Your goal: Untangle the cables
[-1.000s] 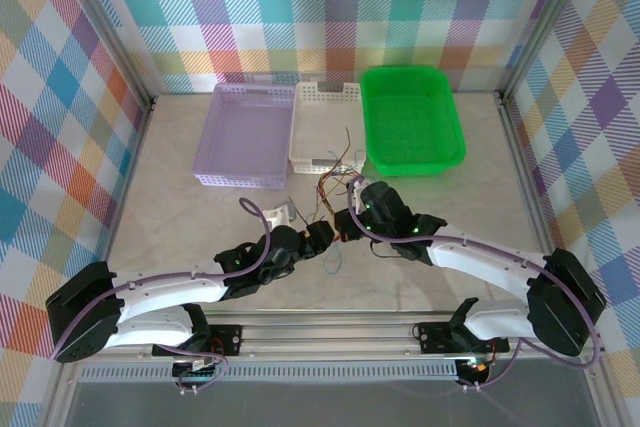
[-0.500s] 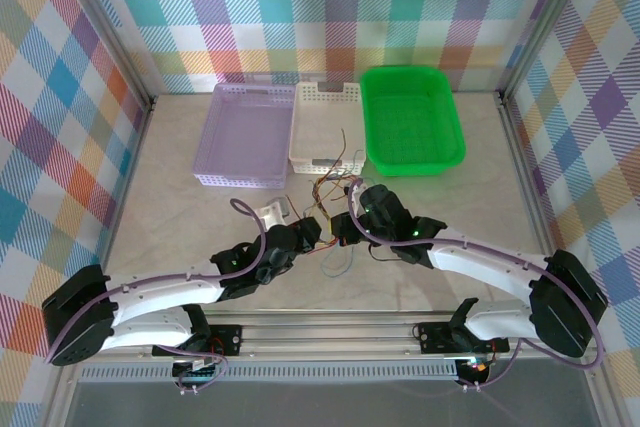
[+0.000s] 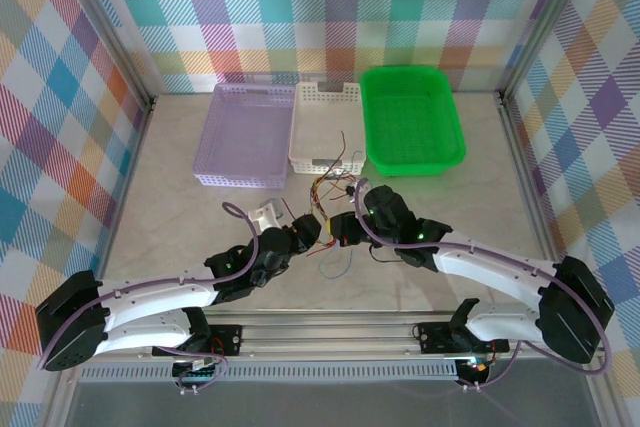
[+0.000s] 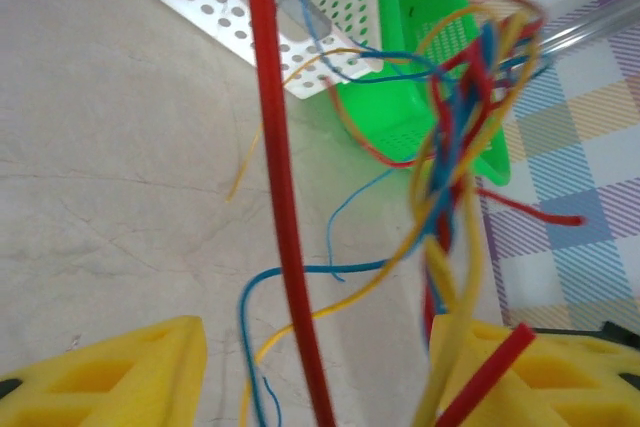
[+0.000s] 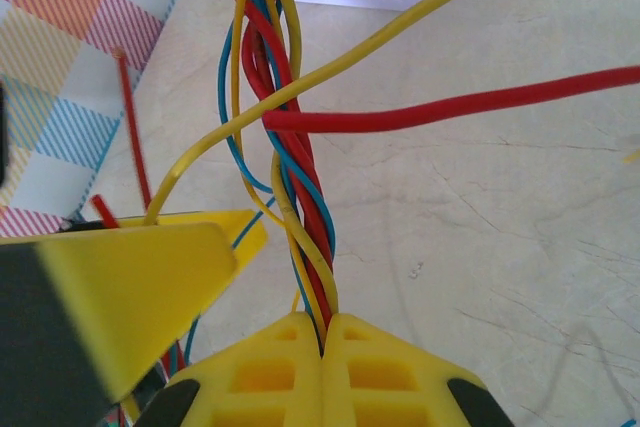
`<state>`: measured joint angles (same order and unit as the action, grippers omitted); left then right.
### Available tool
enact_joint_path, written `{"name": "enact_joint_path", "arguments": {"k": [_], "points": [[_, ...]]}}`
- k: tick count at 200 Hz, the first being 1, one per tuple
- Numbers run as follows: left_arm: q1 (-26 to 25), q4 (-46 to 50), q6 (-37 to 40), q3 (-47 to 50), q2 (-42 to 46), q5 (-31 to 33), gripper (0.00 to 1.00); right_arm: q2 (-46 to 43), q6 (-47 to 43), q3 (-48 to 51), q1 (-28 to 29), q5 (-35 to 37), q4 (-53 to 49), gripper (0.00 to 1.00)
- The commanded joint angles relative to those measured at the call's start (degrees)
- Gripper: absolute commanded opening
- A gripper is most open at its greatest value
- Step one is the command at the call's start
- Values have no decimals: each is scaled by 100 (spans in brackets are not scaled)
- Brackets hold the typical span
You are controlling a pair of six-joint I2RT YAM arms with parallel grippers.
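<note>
The cables point(image 3: 333, 188) are sitting in a loose tangle over the middle of the bench point(image 3: 180, 207), just in front of the white basket point(image 3: 322, 127). A few thin strands are trailing down onto the bench surface between the two arms. The purple basket point(image 3: 245, 137) is lying to the left of the white one and the green basket point(image 3: 410, 117) to its right, all three in a row at the far side.

The right fingers point(image 5: 325, 339) are pressing tightly together and are gripping a twisted braid of red, blue and yellow cables point(image 5: 295, 147). The braid is running straight up from the fingertips. A yellow strand and a thick red strand are branching off it to the right.

The left fingers point(image 3: 308, 230) are sitting just beside the right fingers point(image 3: 346, 226), under the tangle. In the left wrist view they are standing well apart, one yellow finger point(image 4: 125, 377) at the lower left and the other point(image 4: 545, 367) at the lower right, clamping nothing. A red cable point(image 4: 280, 197) is rising upright through the gap between them without being squeezed. The main knot of cables point(image 4: 455, 157) is hanging above the right-hand finger, with the white and green baskets showing behind it. A short red end is lying across that finger.
</note>
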<state>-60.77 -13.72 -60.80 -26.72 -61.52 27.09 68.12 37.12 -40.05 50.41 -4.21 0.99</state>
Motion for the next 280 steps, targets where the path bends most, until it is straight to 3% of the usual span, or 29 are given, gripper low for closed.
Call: {"name": "enact_joint_path", "arguments": {"k": [1, 33, 86, 151, 202, 280], "points": [[-52, -79, -121, 196, 64, 85, 60, -165, 134, -103, 48, -172, 126, 0], [-51, -451, -171, 298, -51, 59, 55, -184, 268, -138, 56, -355, 188, 0], [-56, -1172, -173, 457, -171, -42, 58, -152, 407, -188, 74, -489, 221, 0], [-184, -1540, -178, 609, -350, -113, 36, -120, 592, -155, 91, -615, 408, 0], [-207, -1470, -199, 659, -257, 38, 0, -140, 621, -114, 100, -651, 412, 0], [-216, -678, -224, 1140, 1025, 528, 0, -369, 621, 168, 113, -536, 524, 0]]}}
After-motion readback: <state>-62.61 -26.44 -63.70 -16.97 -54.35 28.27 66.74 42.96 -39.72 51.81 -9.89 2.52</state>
